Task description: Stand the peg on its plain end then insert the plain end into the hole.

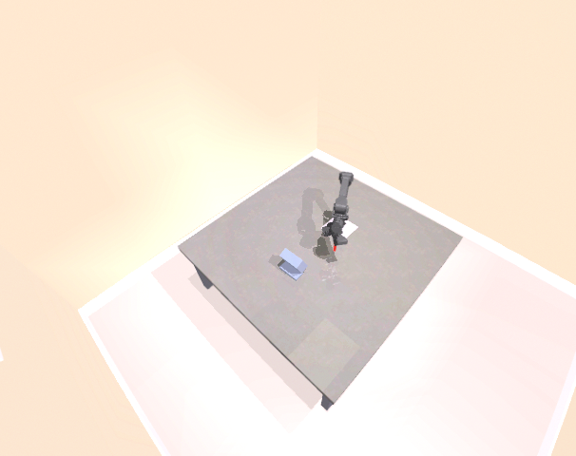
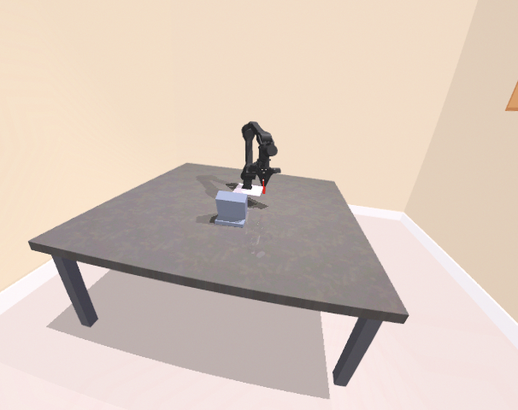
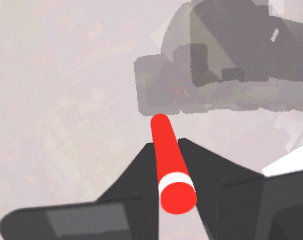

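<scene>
My gripper (image 2: 263, 182) (image 3: 166, 148) is shut on the red peg (image 1: 335, 248) (image 2: 263, 190) (image 3: 166, 145). The peg hangs close to upright, plain end down, and looks to be above the table (image 1: 386, 275) (image 2: 303, 247). In the wrist view its white band (image 3: 175, 180) is near the end toward the camera, and the plain end points away. The blue-grey sloped panel (image 1: 293, 257) (image 2: 231, 206) stands on its base, apart from the gripper and peg. Its hole does not show in these views.
A white sheet (image 1: 349, 228) (image 2: 253, 190) (image 3: 297, 164) lies around the arm's base, beside the gripper. The panel is nearer the exterior camera than the gripper is. The arm's shadow lies on the table below the peg.
</scene>
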Robot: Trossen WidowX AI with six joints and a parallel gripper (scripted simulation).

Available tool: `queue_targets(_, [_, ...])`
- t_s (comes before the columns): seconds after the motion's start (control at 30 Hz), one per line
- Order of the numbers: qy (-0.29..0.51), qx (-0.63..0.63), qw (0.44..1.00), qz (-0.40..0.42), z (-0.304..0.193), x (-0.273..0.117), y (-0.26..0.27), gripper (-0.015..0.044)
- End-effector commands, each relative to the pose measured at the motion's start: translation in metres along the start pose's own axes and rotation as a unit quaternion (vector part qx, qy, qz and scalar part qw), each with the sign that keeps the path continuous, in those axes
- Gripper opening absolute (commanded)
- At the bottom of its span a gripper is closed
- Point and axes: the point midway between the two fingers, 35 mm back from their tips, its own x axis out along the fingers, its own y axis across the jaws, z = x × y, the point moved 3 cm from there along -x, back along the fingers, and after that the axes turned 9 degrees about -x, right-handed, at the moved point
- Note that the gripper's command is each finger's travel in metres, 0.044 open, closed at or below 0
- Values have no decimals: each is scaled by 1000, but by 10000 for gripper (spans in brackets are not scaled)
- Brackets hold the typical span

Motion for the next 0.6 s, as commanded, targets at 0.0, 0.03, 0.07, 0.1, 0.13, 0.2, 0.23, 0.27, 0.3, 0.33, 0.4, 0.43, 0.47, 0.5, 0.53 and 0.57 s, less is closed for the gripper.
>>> queue_targets(0.0, [-12, 19, 1000, 10, 4, 2, -3, 0])
queue_targets(0.03, [-14, 22, 1000, 13, 4, 2, -3, 0])
queue_targets(0.07, [-16, 25, 999, 15, 5, 2, -3, 0])
queue_targets(0.1, [-19, 28, 999, 17, 6, 3, -4, 0])
queue_targets(0.13, [-21, 32, 999, 20, 7, 3, -4, 0])
queue_targets(0.2, [-26, 38, 999, 24, 8, 4, -5, 0])
queue_targets(0.23, [-28, 42, 998, 27, 9, 4, -5, 0])
queue_targets(0.27, [-31, 45, 998, 29, 10, 4, -6, 0])
queue_targets(0.3, [-33, 48, 998, 31, 11, 5, -6, 0])
queue_targets(0.33, [-35, 51, 997, 34, 11, 5, -6, 0])
queue_targets(0.4, [-40, 58, 997, 38, 13, 6, -7, 0])
queue_targets(0.43, [-42, 61, 996, 41, 14, 6, -8, 0])
queue_targets(0.47, [-45, 64, 996, 43, 15, 6, -8, 0])
queue_targets(0.5, [-47, 68, 996, 45, 15, 6, -8, 0])
queue_targets(0.53, [-49, 71, 995, 48, 16, 7, -9, 0])
queue_targets(0.57, [-52, 74, 995, 50, 17, 7, -9, 0])
